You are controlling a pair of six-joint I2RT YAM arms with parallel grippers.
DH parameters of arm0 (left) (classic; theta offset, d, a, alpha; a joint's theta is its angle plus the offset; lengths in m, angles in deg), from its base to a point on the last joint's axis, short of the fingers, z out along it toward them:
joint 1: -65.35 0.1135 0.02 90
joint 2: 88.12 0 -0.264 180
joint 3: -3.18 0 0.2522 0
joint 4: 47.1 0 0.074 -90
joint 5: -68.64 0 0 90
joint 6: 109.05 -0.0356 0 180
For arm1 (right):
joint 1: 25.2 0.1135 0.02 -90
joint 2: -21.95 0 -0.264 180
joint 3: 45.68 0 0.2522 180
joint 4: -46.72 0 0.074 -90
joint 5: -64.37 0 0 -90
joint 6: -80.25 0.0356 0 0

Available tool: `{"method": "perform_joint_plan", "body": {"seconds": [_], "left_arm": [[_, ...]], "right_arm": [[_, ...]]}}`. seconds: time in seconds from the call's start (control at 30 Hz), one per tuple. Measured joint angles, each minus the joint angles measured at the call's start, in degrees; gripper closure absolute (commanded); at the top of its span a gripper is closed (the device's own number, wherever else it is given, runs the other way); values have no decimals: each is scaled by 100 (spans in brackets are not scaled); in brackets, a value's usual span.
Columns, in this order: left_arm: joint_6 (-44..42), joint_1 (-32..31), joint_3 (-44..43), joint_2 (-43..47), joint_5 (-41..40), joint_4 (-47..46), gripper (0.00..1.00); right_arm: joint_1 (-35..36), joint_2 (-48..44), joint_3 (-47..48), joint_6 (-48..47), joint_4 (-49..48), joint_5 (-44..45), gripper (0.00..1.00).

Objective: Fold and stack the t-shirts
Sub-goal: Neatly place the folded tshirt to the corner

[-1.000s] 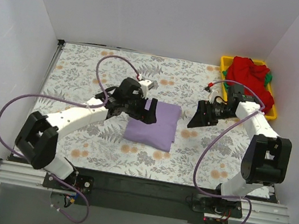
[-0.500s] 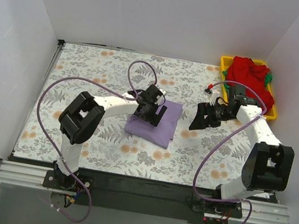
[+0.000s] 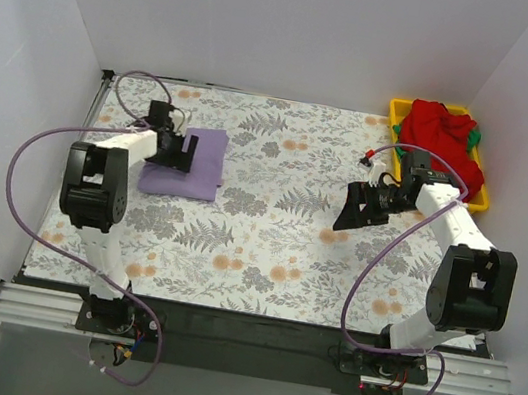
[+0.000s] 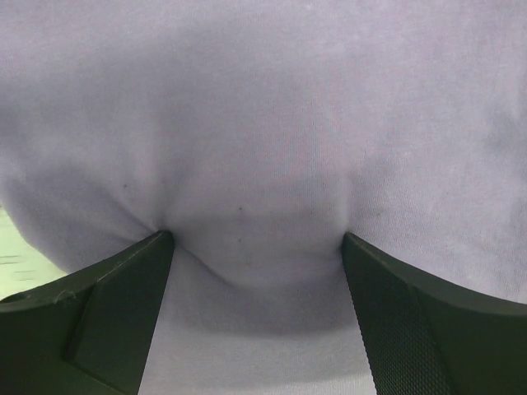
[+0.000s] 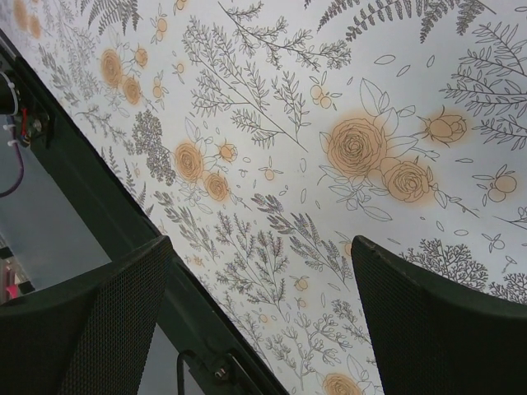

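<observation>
1. While the right arm keeps its place, the lavender t-shirt (image 3: 201, 159) has slid from the table's centre to the far left, with the left gripper (image 3: 177, 150) riding along.
2. Left fingers (image 4: 123, 296) are spread wide, tips dimpling the soft knit, with no pinch. The right gripper (image 3: 353, 208) gapes wide over the floral cloth (image 3: 268, 234), empty.
3. The lavender shirt is a neat folded rectangle. A red t-shirt (image 3: 443, 136) lies crumpled in the yellow plastic tray (image 3: 397, 106).
</observation>
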Motion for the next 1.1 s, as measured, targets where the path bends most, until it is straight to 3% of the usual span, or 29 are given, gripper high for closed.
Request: {"method": "perform_joint_plan", "body": {"seconds": [0.23,0.37,0.73,0.97,1.1], "left_arm": [[-1241,1779,-1040,-704,671,483,20],[-1613,2367,-1676,-1115,855,691,19],[-2828,2535,-2420,-1414,901,1298,17],[-2645,2741,-3244,-1429,903,2433,15],[-2494,2844,-2916,-748,1029,2721,15]], "right_arm": [[0,11,0,0,2,-4,4],[0,11,0,0,2,-2,4],[0,-55,0,0,4,-2,3],[0,-306,0,2,4,-7,3],[0,-356,-2,0,4,-11,2]]}}
